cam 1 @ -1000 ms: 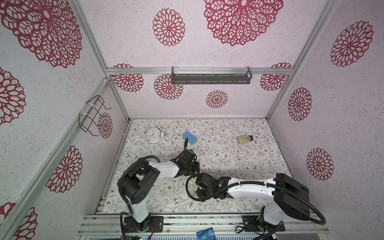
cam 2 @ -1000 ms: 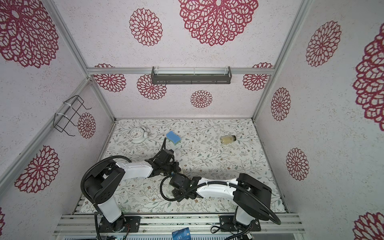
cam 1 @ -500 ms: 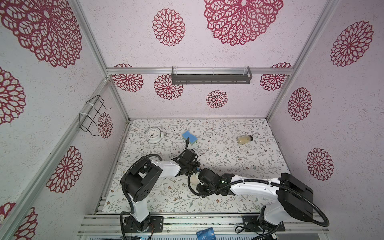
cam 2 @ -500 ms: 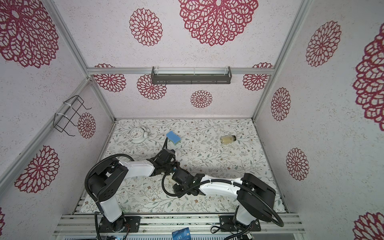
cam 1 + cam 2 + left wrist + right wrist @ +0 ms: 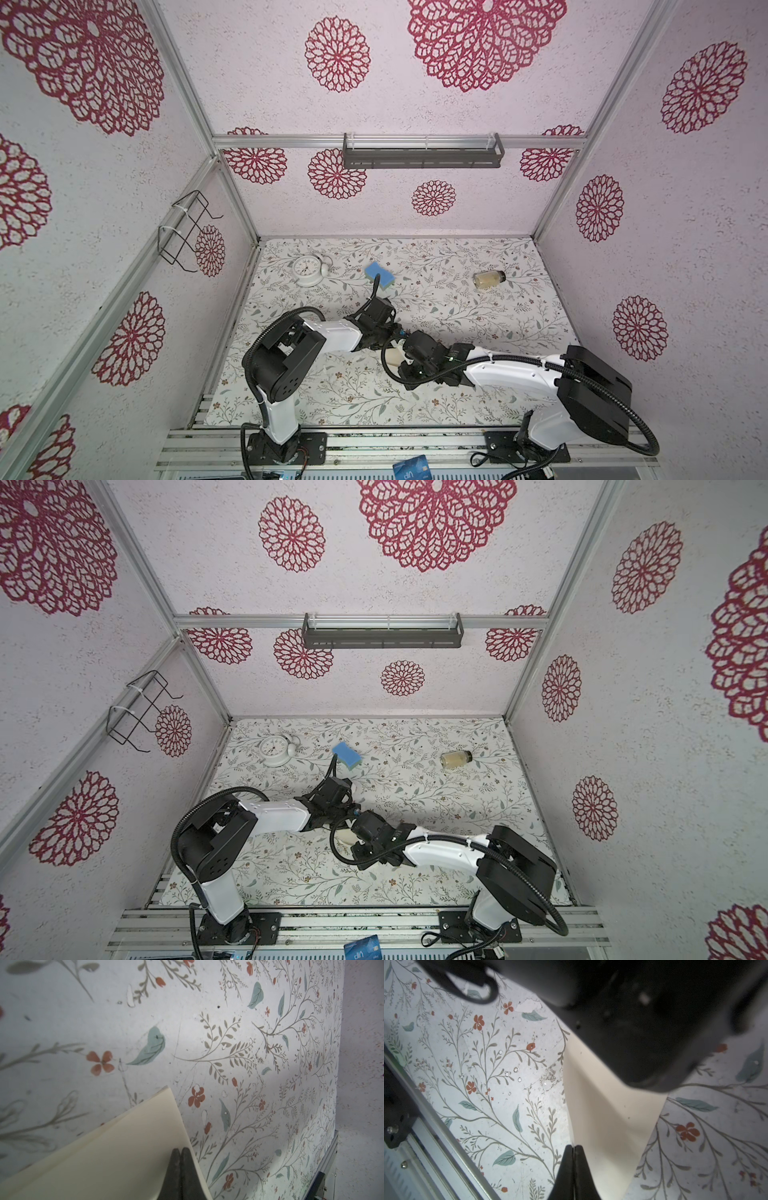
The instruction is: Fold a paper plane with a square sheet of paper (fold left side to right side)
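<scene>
Pincers (image 5: pixel 179 1150) (image 5: pixel 573 1147) closed tight on paper (image 5: pixel 602 1118)

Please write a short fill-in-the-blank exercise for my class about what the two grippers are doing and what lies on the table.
The left gripper is ____ on the cream sheet of paper.
The right gripper pinches the same sheet of ____.
The sponge is ____ in colour.
The jar lies on its ____.
Missing words: shut; paper; blue; side.

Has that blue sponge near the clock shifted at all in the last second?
No. In a top view the blue sponge lies in the same spot, just right of the white clock, with the same gap as before.
</scene>
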Available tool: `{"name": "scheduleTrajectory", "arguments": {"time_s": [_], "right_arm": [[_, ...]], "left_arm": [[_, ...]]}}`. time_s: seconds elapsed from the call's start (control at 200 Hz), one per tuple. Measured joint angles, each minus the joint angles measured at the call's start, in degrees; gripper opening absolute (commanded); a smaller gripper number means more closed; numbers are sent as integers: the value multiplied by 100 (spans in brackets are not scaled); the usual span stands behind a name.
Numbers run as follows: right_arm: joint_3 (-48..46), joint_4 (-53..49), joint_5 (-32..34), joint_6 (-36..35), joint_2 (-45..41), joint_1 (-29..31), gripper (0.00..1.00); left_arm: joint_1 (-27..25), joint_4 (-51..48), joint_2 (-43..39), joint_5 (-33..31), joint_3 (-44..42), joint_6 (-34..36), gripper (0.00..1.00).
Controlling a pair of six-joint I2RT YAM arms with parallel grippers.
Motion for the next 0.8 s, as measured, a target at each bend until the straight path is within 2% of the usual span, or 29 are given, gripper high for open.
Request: {"name": "scheduleTrajectory", "arguments": {"time_s": [0.801], "right_arm": [[-361,1182,-535,9,319,-767,3]], "left_arm": [[0,-28,15,-13,28,188,0]]}}
